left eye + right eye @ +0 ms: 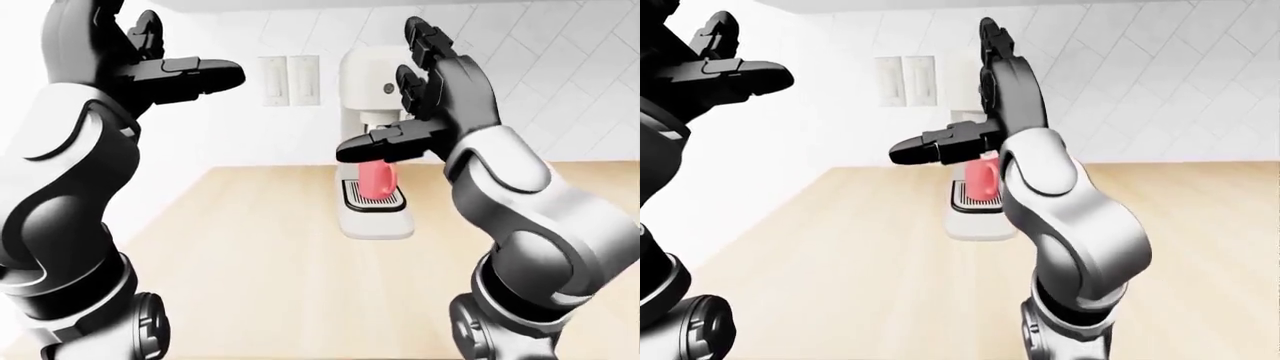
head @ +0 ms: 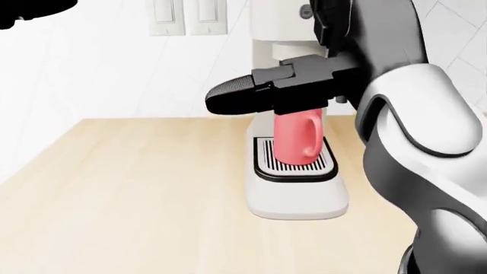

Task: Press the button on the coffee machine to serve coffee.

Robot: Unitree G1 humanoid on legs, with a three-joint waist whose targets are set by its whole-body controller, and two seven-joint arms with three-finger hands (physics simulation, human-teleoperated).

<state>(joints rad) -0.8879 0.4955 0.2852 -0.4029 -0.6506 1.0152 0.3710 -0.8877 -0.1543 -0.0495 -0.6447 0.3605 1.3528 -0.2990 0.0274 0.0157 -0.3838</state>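
A white coffee machine [image 1: 368, 79] stands on the wooden counter [image 1: 260, 255] against the wall. Its round grey button [image 1: 389, 88] shows on the upper face, just left of my right hand's fingers. A pink mug [image 2: 297, 138] sits on the machine's drip tray [image 2: 295, 169] under the spout. My right hand [image 1: 425, 90] is open, raised in front of the machine's upper part, thumb [image 2: 251, 94] pointing left above the mug. My left hand [image 1: 165, 64] is open, raised at the upper left, away from the machine.
Two white wall switches [image 1: 289, 79] sit left of the machine. A tiled wall [image 1: 560, 82] runs to the right. My right arm [image 1: 1060, 217] hides most of the machine in the right-eye view.
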